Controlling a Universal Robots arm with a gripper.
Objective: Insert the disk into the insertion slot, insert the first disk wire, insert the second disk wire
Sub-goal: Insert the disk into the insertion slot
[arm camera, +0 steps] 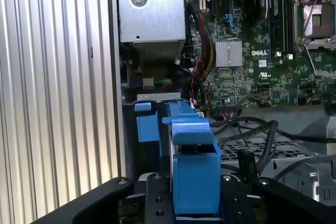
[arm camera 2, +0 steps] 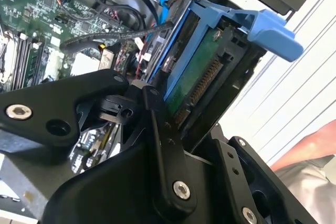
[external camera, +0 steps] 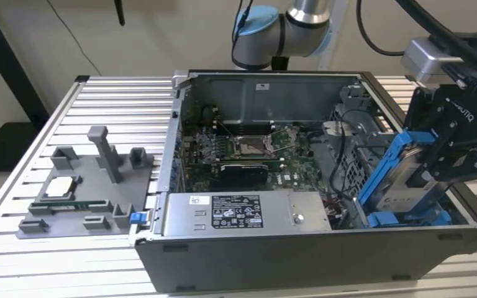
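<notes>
Step 1 half done: gripper (external camera: 437, 162) fingers (arm camera 2: 157, 127) pinch disk (external camera: 397, 186), tilted, btm end at insertion slot (external camera: 408, 218), not seated. Wire steps 2+3 pending.

The disk (external camera: 404, 186) is silver-grey in a bright blue frame. The gripper (external camera: 431, 166) is black. The motherboard (external camera: 255, 152) is green. The power-supply box (external camera: 305, 214) is grey with a black-and-white label. The table (external camera: 56, 267) is silver and ribbed.
</notes>
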